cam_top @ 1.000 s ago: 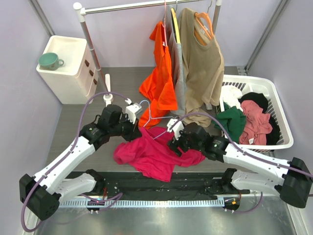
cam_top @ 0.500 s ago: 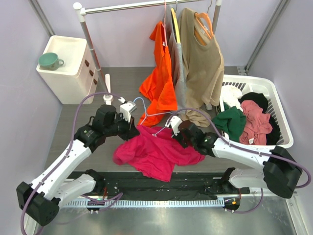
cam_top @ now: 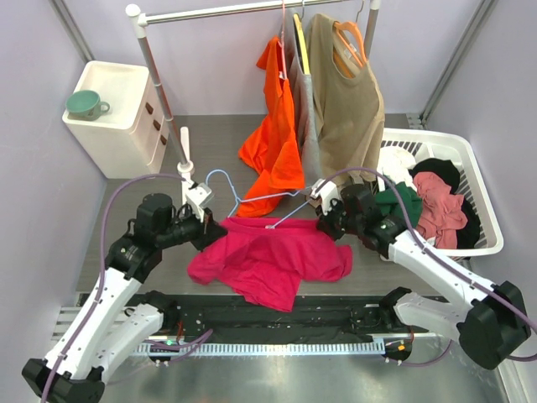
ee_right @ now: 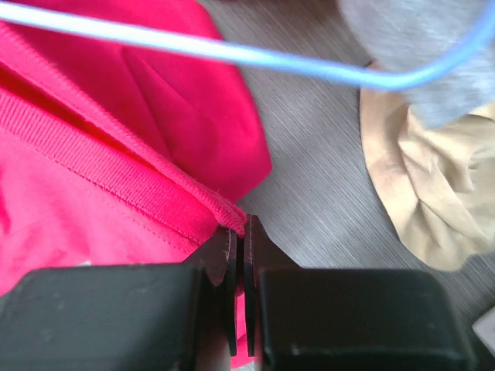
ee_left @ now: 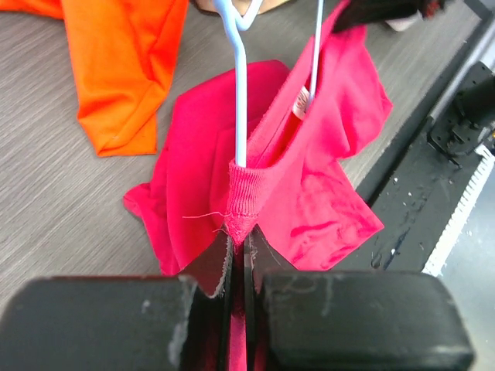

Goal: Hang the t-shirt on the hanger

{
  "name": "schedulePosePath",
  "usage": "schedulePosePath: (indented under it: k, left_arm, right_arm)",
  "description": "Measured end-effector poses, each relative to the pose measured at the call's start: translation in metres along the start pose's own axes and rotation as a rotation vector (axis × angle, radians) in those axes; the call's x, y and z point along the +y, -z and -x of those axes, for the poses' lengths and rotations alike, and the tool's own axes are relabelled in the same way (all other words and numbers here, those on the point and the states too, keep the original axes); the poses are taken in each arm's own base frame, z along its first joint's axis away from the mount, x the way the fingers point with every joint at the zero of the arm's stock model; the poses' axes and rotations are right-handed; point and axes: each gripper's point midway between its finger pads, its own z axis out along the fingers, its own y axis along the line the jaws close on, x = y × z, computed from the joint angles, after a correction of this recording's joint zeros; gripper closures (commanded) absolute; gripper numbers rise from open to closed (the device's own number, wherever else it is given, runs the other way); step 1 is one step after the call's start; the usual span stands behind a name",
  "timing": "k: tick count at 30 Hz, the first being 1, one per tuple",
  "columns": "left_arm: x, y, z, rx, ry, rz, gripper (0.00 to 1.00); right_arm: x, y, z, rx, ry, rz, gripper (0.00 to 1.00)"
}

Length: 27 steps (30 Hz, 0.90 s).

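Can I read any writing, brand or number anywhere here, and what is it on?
No text here can be read.
White label inside the neck of the t-shirt: any print is too small and blurred to read.

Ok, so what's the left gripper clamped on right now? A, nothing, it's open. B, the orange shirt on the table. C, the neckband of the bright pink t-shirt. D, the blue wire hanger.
C: in the left wrist view, the left gripper is shut on the ribbed neckband of the t-shirt, and the hanger wire runs down into the neck opening just above the fingertips, not between them.
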Motion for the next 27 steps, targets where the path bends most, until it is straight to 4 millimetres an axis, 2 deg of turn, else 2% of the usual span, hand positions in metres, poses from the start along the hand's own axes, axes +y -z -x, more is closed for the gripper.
schedulePosePath:
  k: [4,13,21,27]
  left_arm:
    - [-0.004,0.003,-0.007,0.004,-0.049,-0.045,1.00]
    - [-0.015,0.018,-0.034,0.086,-0.361,-0.174,1.00]
    - [-0.003,0.020,-0.040,0.148,-0.531,-0.173,1.00]
    - [0.006,0.024,-0.048,0.201,-0.635,-0.163,1.00]
  right_arm:
    - [-0.007,-0.001,-0.004,0.013,-0.059,0.098,0.99]
    - [0.014,0.018,0.006,0.018,-0.119,0.315,0.99]
    - [0.025,0.031,0.002,0.046,-0.103,0.386,0.99]
    - [0.026,0.040,-0.002,0.040,-0.090,0.412,0.99]
